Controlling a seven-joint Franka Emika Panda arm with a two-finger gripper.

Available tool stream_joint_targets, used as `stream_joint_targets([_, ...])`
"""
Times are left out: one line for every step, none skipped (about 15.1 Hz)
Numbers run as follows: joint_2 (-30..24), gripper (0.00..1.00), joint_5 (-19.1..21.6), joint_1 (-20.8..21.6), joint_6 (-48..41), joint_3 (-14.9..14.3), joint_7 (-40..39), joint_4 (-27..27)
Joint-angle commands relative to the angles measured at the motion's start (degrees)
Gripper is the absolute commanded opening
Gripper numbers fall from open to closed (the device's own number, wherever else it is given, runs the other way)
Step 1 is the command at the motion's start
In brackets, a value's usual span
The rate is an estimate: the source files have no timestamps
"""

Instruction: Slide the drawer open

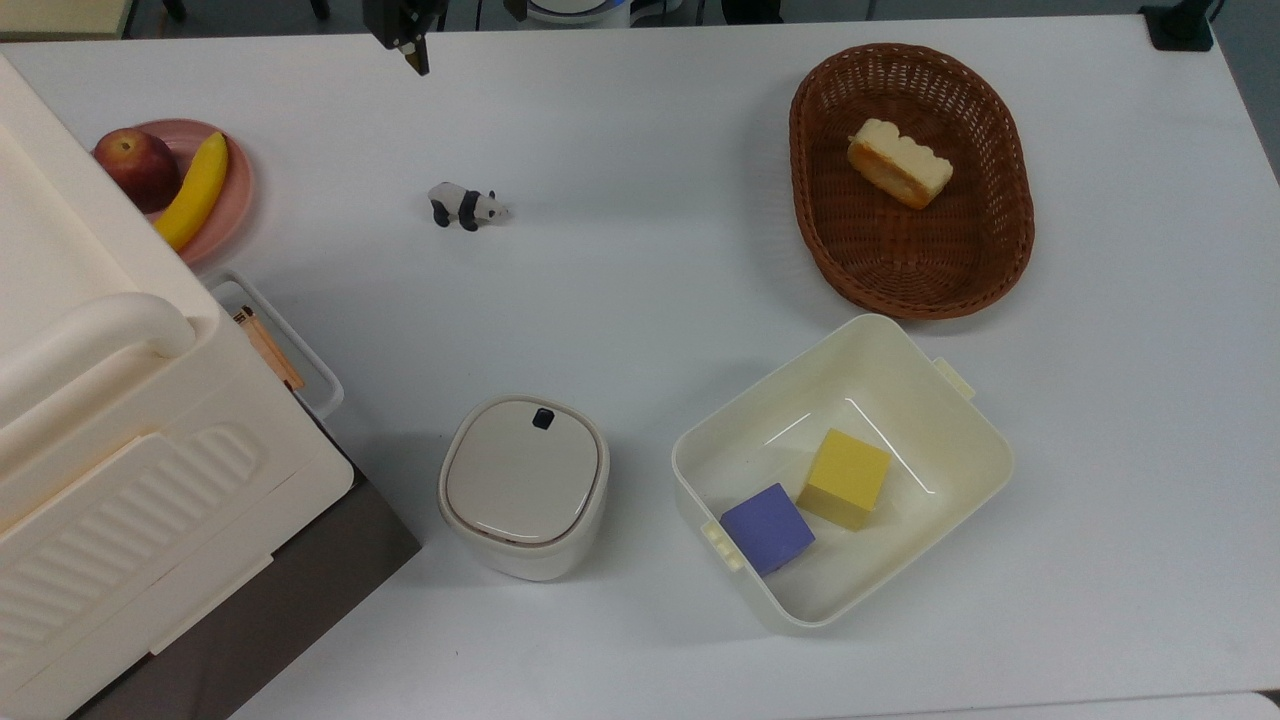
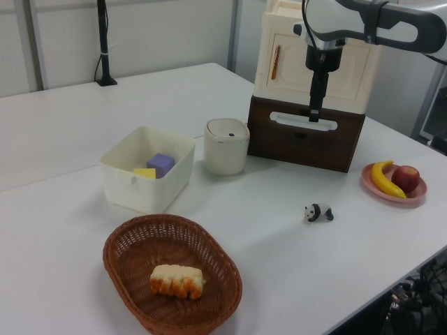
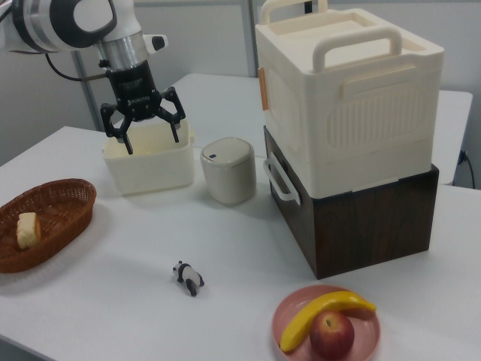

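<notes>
The drawer [image 2: 300,143] has a dark brown front and a long white loop handle [image 2: 303,123]; it sits flush in its wooden base under a cream box. In the right view the handle [image 3: 280,181] sticks out toward the table, and in the top view the handle [image 1: 296,352] peeks from under the box. My gripper [image 3: 150,134] hangs open and empty above the table, well off to the right view's left of the drawer. It shows at the top view's upper edge as the gripper [image 1: 411,58], and edge-on in the left view as the gripper [image 2: 314,116].
A cream ribbed box [image 3: 346,98] sits on the drawer unit. A lidded bin [image 1: 523,485] stands beside it, then a cream tub [image 1: 900,360] with two cubes. A wicker basket [image 1: 860,260] holds bread. A panda toy [image 1: 467,206] and a fruit plate [image 1: 235,200] lie nearby.
</notes>
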Motion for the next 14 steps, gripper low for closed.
stream_joint_targets([3.49,1.00,-2.74,-5.05,9.88,-0.95,-25.37,-0.68])
stream_joint_targets([4.11,1.00,-2.74,-5.22,10.94,-0.95,-25.37,-0.68])
stream_joint_targets([4.81,1.00,-2.74,-5.22,12.08,-0.95,-25.29,-0.50])
stream_joint_targets([5.16,1.00,-2.65,-5.22,12.52,-0.95,-25.03,-0.50])
stream_joint_targets([5.52,1.00,-2.73,-5.14,12.70,-0.95,-24.94,-0.50])
stream_joint_targets([5.52,1.00,-2.74,-4.96,12.79,-0.95,-24.85,-0.50])
stream_joint_targets([5.52,1.00,-2.65,-4.96,12.88,-0.95,-24.76,-0.50])
stream_joint_targets([5.52,1.00,-2.65,-4.87,12.79,-0.95,-24.76,-0.50])
stream_joint_targets([5.52,1.00,-2.65,-4.79,12.79,-0.95,-24.67,-0.50])
stream_joint_targets([5.43,1.00,-2.65,-4.79,12.71,-0.86,-24.06,-0.68])
stream_joint_targets([5.52,1.00,-2.65,-4.70,12.79,-0.69,-22.66,-0.68])
stream_joint_targets([5.69,1.00,-2.73,-4.61,12.88,-0.60,-20.74,-0.68])
stream_joint_targets([6.39,1.00,-2.74,-4.35,12.88,-0.25,-19.41,-0.50])
stream_joint_targets([6.92,1.00,-2.74,-3.48,12.97,-0.25,-18.62,-0.41])
